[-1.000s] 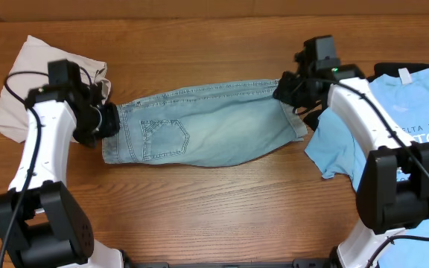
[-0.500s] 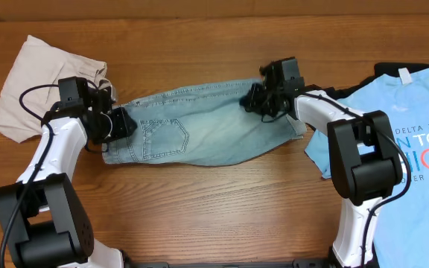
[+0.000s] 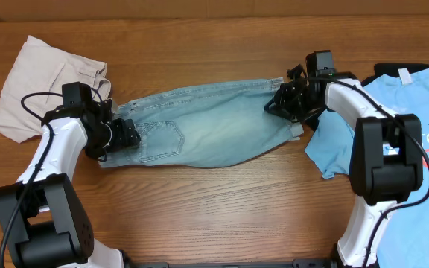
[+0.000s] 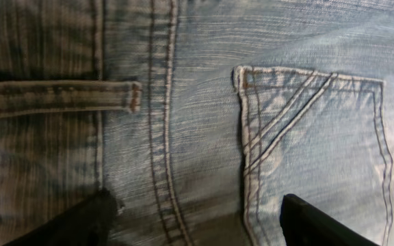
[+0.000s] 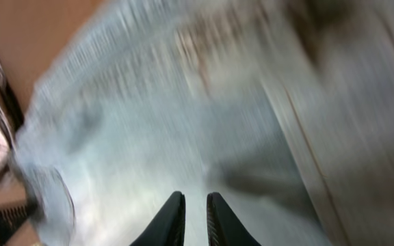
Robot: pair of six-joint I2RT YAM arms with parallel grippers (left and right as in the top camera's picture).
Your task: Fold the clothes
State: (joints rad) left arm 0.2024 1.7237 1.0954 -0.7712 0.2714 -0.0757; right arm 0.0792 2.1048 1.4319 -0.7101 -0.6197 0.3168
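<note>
The light-blue denim shorts lie flat across the middle of the table, waistband to the left and back pocket up. My left gripper rests low over the waistband end, open. Its fingers stand wide apart on the denim, between a belt loop and the patch pocket. My right gripper hovers over the shorts' right leg end. In the blurred right wrist view its jaws show a narrow gap with only denim behind them.
Beige shorts lie crumpled at the back left, just beyond my left arm. A sky-blue printed T-shirt covers the right side under my right arm. A strip of black garment shows behind it.
My left gripper has opened wide and slid right onto the waistband. My right gripper swung left along the top edge, came back right, and its jaws parted slightly.
</note>
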